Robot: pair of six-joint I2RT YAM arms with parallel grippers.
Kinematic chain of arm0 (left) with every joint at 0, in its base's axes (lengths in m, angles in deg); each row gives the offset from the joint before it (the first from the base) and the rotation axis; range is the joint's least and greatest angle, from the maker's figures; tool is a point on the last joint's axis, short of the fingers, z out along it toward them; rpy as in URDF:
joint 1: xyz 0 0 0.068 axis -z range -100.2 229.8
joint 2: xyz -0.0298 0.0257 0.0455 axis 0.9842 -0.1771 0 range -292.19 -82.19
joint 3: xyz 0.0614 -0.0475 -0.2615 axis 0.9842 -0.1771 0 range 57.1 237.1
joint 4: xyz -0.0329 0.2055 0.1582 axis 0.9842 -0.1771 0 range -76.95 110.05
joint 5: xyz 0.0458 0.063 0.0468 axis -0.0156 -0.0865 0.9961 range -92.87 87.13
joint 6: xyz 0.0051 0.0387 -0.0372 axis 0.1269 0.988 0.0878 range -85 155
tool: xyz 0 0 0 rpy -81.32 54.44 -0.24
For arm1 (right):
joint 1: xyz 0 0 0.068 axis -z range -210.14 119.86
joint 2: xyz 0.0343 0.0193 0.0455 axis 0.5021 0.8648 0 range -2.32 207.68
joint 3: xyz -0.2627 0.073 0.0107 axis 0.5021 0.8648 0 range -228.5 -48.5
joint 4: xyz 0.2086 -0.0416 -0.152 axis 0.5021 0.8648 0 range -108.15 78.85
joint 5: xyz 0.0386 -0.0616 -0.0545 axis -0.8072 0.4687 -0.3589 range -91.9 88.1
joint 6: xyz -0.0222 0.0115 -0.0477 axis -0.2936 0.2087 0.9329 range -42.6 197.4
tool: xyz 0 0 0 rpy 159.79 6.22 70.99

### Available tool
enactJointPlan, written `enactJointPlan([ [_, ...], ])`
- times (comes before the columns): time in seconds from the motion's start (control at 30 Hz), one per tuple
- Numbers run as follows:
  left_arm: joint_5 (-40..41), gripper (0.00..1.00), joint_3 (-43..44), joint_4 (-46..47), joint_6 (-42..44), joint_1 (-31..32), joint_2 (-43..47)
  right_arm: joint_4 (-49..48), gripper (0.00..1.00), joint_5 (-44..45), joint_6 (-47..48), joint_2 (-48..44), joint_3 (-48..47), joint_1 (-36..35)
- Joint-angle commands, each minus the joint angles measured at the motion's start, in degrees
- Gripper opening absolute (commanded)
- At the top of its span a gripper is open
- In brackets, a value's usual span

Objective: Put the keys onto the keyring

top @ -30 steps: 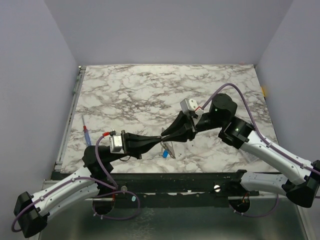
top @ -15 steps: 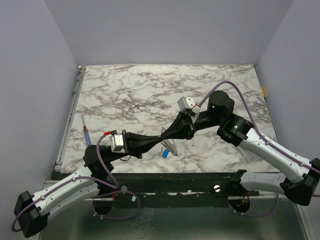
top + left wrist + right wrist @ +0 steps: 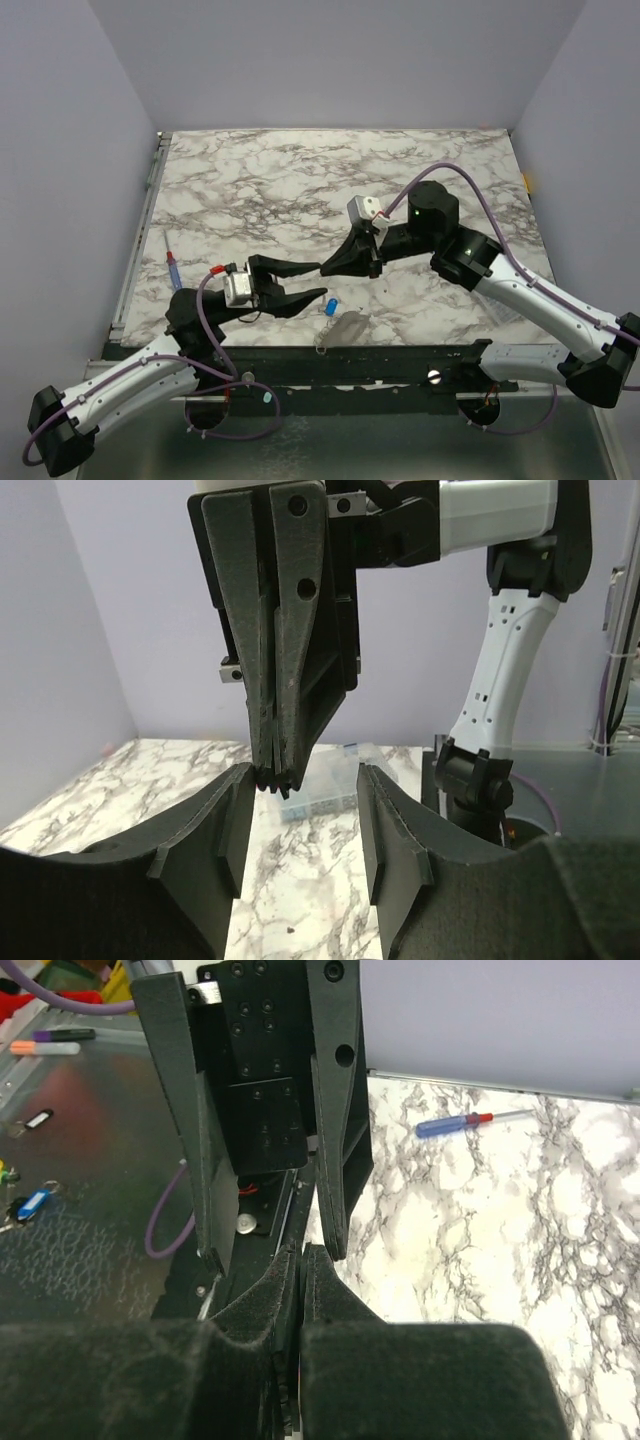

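Note:
The keyring [image 3: 346,325], a pale loop with a short beaded chain, is in mid-air over the marble near the front edge. A blue-headed key [image 3: 331,307] rests just beyond it; I cannot tell whether they are joined. My left gripper [image 3: 312,281] [image 3: 303,772] hovers left of them, open with nothing between its fingers. My right gripper [image 3: 326,267] [image 3: 302,1252] is shut, its tip just off the left gripper's upper finger. In the left wrist view the right gripper [image 3: 272,778] hangs in front of the open jaws. I see nothing held in it.
A blue-and-red screwdriver [image 3: 173,265] [image 3: 465,1122] lies at the table's left side. A small clear box [image 3: 320,795] sits on the marble beyond the grippers. The metal front rail [image 3: 330,365] runs right under the keyring.
My left gripper has opened. The keyring has dropped from between the grippers and is still in mid-air. The right gripper has closed and lowered slightly.

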Motion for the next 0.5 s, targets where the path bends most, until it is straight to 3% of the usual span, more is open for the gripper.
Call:
enactJointPlan([
  [0.0,0.6,0.51,3.6,-9.1,5.2,0.1,1.4,1.0,0.01,4.8,1.9,-0.5,0.7,-0.3],
  [0.13,10.3,0.47,5.3,-18.8,7.2,0.1,3.5,-2.9,0.01,12.2,-0.1,-1.9,3.9,-0.3],
  [0.3,23.6,0.49,4.5,-26.9,2.3,0.2,5.4,-7.4,0.01,26.6,-6.3,-3.5,11.0,-0.3],
  [0.33,25.4,0.50,4.7,-29.1,0.7,0.2,5.2,-7.8,0.04,29.8,-8.7,-3.4,12.3,-0.3],
  [0.47,27.6,0.52,5.3,-36.3,-5.1,0.2,3.4,-6.8,0.33,42.2,-23.7,-3.1,17.4,-0.3],
])
